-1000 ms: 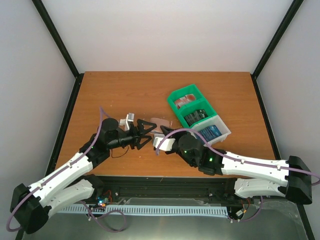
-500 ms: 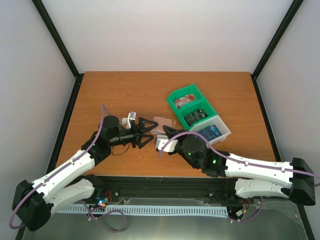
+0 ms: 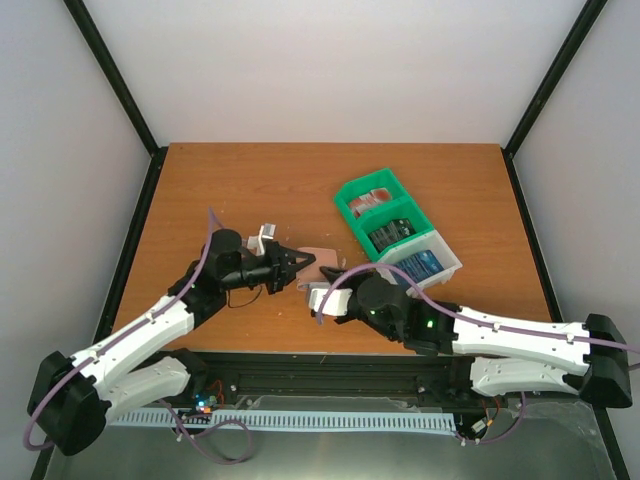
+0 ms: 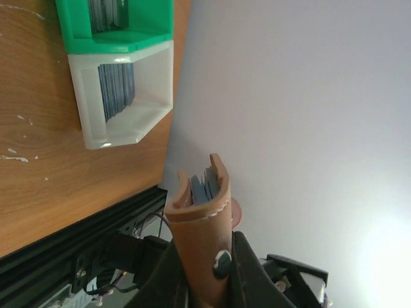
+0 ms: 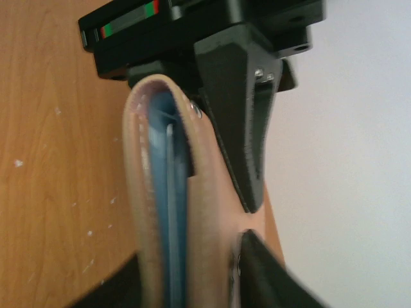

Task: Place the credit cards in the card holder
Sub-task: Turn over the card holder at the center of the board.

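The tan card holder (image 3: 318, 254) hangs above the table's front middle, between the two arms. My left gripper (image 3: 290, 263) is shut on it. In the left wrist view the card holder (image 4: 196, 221) stands pinched between the black fingers (image 4: 247, 273), with blue credit cards (image 4: 207, 183) sticking out of its mouth. My right gripper (image 3: 333, 280) is open. Its fingers (image 5: 266, 273) stand close on either side of the card holder (image 5: 212, 212), whose blue inside (image 5: 166, 218) faces this camera. More credit cards (image 3: 421, 264) sit in the tray.
A green-and-white compartment tray (image 3: 437, 243) lies at the right middle, holding red-and-white cards (image 3: 372, 203) and dark cards (image 3: 395, 232). The white compartment (image 4: 122, 131) lies at the tray's front end. Black frame posts stand at the table's corners.
My left gripper shut on the card holder. My right gripper loosened its hold and drew back slightly toward the front edge.
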Motion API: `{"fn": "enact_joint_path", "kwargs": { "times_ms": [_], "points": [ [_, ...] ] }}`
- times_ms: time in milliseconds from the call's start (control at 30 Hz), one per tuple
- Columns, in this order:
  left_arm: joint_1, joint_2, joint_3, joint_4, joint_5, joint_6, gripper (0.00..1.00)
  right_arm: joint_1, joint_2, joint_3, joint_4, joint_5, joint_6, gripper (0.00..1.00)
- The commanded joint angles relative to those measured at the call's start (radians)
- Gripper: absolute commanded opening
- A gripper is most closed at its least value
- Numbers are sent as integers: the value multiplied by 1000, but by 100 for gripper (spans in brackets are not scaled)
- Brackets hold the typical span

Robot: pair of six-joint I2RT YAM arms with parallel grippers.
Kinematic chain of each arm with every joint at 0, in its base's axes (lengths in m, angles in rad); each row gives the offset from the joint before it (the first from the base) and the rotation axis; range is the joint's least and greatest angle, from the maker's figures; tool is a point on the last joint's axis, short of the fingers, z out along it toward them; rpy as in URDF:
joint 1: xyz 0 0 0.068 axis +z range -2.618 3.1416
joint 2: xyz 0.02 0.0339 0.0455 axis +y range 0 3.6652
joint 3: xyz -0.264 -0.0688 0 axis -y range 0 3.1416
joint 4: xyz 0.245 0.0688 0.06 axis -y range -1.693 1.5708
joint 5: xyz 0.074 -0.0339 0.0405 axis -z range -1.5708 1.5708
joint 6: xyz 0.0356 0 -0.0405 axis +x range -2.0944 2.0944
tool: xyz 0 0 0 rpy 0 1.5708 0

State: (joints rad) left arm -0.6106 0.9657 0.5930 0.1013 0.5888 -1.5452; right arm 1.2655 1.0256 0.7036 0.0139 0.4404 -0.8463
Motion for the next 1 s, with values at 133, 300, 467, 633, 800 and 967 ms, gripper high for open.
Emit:
{"fn": "enact_joint_path", "kwargs": {
  "times_ms": [133, 300, 467, 633, 800, 967],
  "points": [
    [6, 25, 8, -127, -157, 326, 1, 6, -18, 255, -487, -144, 658, 74],
    [6, 63, -86, -38, -204, 552, 1, 4, 22, 303, -631, 24, 1078, 77],
    [5, 100, -191, 162, -141, 645, 1, -112, 80, 286, -774, 18, 1526, 79],
    [-14, 236, -241, 362, -87, 617, 0, -246, 29, 115, -679, -133, 1688, 76],
    [-44, 412, -221, 546, -55, 597, 1, -314, -46, -24, -543, -250, 1768, 70],
    [-55, 558, -156, 524, -72, 650, 1, -347, -5, -85, -459, -356, 1768, 71]
  ]
}}
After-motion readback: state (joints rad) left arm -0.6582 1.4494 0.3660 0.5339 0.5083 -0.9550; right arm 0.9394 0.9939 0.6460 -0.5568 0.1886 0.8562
